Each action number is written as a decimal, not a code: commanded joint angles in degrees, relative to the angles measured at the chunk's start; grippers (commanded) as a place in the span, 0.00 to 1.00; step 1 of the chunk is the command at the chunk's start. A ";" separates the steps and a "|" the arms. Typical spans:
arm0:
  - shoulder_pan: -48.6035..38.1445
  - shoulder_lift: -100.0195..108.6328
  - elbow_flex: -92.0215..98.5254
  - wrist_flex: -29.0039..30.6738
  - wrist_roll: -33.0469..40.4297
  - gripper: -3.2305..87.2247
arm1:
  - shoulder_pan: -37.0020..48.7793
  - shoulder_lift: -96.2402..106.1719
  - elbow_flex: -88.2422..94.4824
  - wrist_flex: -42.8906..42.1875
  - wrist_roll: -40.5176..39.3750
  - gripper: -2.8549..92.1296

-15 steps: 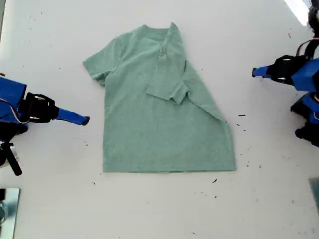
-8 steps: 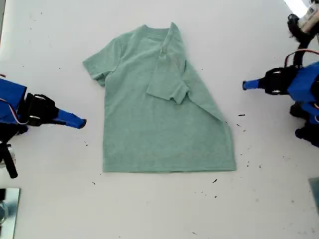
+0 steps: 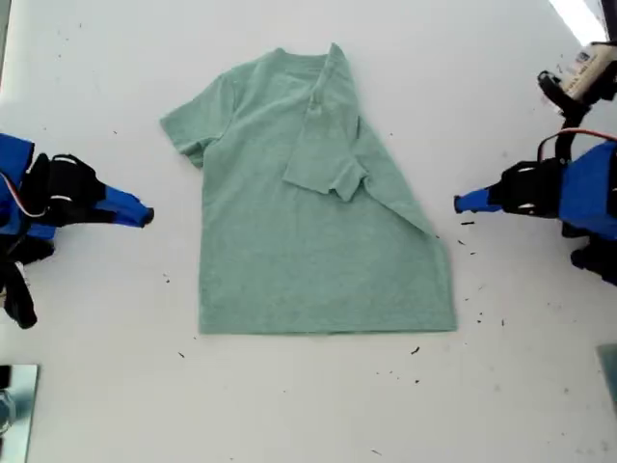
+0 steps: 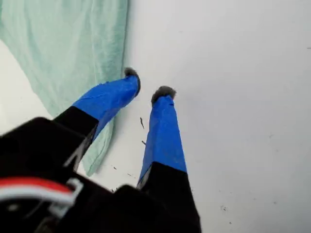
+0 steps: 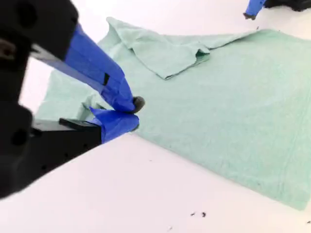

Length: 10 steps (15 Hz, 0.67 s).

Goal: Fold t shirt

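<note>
The t shirt is laid flat mid-table, with one sleeve and side already folded across its chest. Over the last second my first gripper, jaws narrowly parted and empty, has been brought down close to the shirt's folded edge. My second gripper, pinched closed on nothing, has been drawn back from the unfolded sleeve, so the next fold is judged likely to be started from the first gripper's side.
</note>
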 commanded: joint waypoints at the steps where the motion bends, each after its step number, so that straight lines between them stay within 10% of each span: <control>1: -10.11 -23.38 -31.03 15.82 8.17 0.03 | 0.97 0.70 3.43 -0.62 -3.25 0.08; 2: -16.35 -29.97 -42.98 23.64 14.68 0.03 | 1.14 0.70 3.60 -0.44 -3.43 0.08; 6: -30.41 -45.70 -57.13 24.08 31.64 0.03 | 0.79 0.70 3.60 -0.44 -4.92 0.06; 10: -36.65 -49.39 -56.78 23.64 38.58 0.34 | 0.00 0.70 3.60 -0.44 -4.83 0.06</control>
